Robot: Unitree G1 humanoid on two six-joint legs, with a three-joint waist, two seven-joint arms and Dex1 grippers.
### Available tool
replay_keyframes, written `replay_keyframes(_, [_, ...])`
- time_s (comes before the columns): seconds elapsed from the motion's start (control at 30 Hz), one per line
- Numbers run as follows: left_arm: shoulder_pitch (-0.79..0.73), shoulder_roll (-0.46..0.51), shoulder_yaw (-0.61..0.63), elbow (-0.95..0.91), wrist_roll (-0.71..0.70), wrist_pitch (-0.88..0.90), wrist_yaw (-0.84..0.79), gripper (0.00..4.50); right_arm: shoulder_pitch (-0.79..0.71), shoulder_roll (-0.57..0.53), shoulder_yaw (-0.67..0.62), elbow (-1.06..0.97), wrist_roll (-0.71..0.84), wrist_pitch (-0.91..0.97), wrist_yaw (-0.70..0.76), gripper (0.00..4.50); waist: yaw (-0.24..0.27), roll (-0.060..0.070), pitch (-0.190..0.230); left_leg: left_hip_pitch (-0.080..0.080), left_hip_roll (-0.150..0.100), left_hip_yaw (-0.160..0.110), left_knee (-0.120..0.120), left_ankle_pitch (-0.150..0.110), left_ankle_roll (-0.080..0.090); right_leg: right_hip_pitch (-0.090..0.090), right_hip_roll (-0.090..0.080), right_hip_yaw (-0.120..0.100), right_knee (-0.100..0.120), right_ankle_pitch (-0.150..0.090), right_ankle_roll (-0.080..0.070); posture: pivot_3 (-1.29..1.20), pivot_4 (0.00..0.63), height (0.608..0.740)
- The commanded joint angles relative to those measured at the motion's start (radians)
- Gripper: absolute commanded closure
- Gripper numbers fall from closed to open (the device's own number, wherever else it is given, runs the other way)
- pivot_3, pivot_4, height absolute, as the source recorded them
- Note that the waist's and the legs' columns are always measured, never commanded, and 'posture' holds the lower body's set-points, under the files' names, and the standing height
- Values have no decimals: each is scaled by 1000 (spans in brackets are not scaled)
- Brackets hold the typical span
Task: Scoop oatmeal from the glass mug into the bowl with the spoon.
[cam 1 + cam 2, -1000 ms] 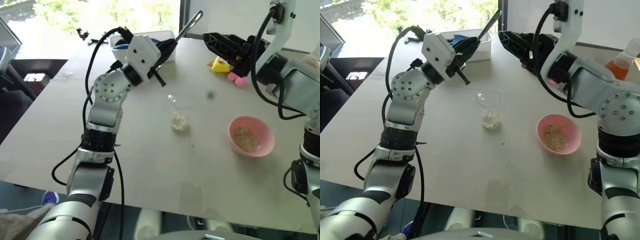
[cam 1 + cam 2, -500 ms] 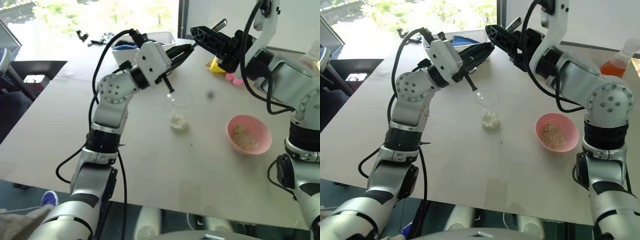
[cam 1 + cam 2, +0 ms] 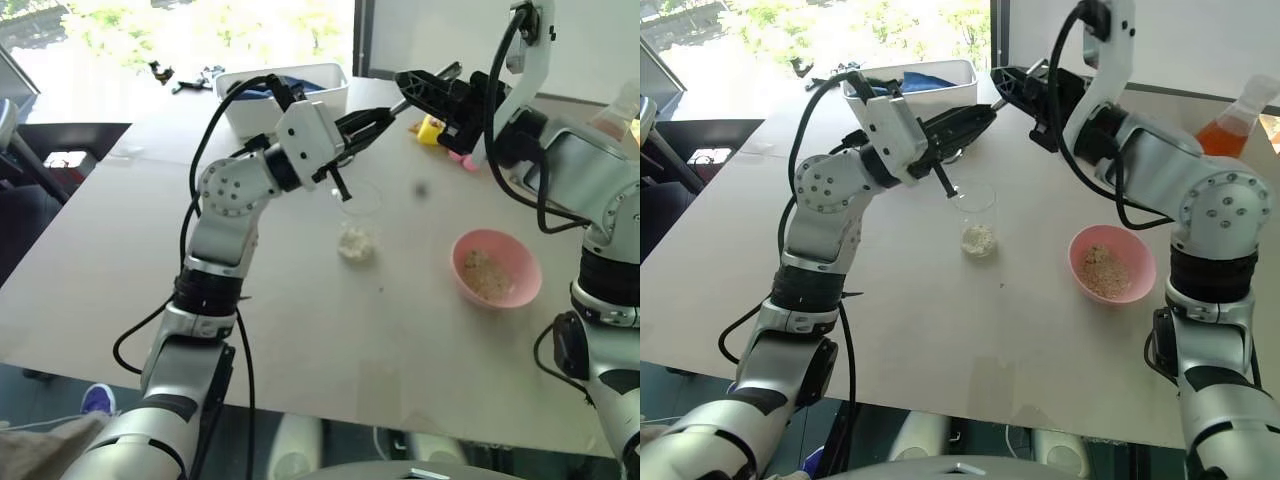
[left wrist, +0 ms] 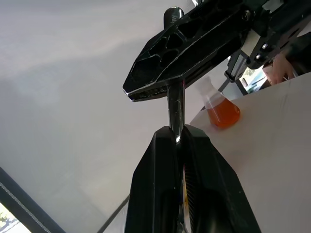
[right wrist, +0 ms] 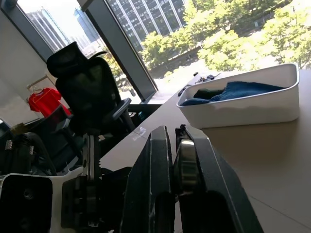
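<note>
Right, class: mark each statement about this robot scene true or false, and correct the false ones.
1. The slim silver metal spoon is clamped above the table by both the left end effector and the right end effector. True.
2. The small round pink bowl is empty. False: it holds beige oatmeal flakes.
3. The white rectangular bin holds blue cloth. True.
4. The clear glass mug stands on the robot's right of the pink bowl. False: it stands on its left.
5. The conical flask holds green liquid. False: the liquid is orange.
</note>
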Motion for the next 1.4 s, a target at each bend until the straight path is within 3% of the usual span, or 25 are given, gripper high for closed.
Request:
replay_keyframes(0.03, [-19,15,95,-74,-179,196,2,3647,19,-20,-68,-40,72,-25,-46,4500,-2,0,0,0,0,0,0,0,0,0,0,0,0,0,0,0,150,740])
replay_keyframes(0.07, [-18,19,118,-88,-204,236,23,3529,24,-23,-76,-43,89,-33,-60,4500,-2,0,0,0,0,-1,0,0,0,0,0,0,0,0,0,0,150,740])
replay_keyframes(0.2, [30,56,247,-162,-370,516,145,1791,46,-41,-120,-56,155,-84,-129,4500,-6,1,1,1,0,-3,0,0,0,0,0,0,1,0,0,0,150,740])
replay_keyframes(0.27, [130,80,293,-197,-406,588,175,1039,69,-57,-154,-59,173,-114,-158,4500,-10,3,-1,2,2,-3,0,0,0,0,0,1,1,0,0,0,150,740])
replay_keyframes(0.47, [453,88,270,-283,-344,585,204,1039,143,-71,-234,-92,185,-216,-225,4500,-4,5,0,3,1,-2,0,0,0,2,-1,2,1,0,0,0,150,740])
replay_keyframes(0.67, [500,62,208,-247,-269,539,214,1039,183,-71,-251,-135,188,-274,-262,4500,5,5,0,3,1,-1,2,0,0,5,0,-1,2,0,0,0,150,740])
replay_keyframes(1.23, [66,32,43,400,-21,238,2,1039,235,-105,-260,-232,204,-358,-337,4500,1,6,-1,2,-1,0,3,0,0,5,1,-1,1,0,0,0,150,740])
replay_keyframes(1.27, [50,27,44,425,-16,226,-6,1577,240,-107,-260,-239,205,-361,-342,4500,1,6,-1,2,-1,0,3,0,0,5,1,-1,1,0,0,0,150,740])
replay_keyframes(1.3, [34,22,45,449,-11,217,-11,1812,245,-110,-261,-247,208,-365,-348,4500,1,6,-1,2,-1,0,3,0,0,5,1,-1,0,0,0,0,150,740])
replay_keyframes(1.4, [4,14,46,500,4,190,-32,1812,260,-118,-264,-265,213,-376,-360,4500,0,6,-1,2,0,0,3,0,1,5,1,-1,0,0,0,0,150,740])
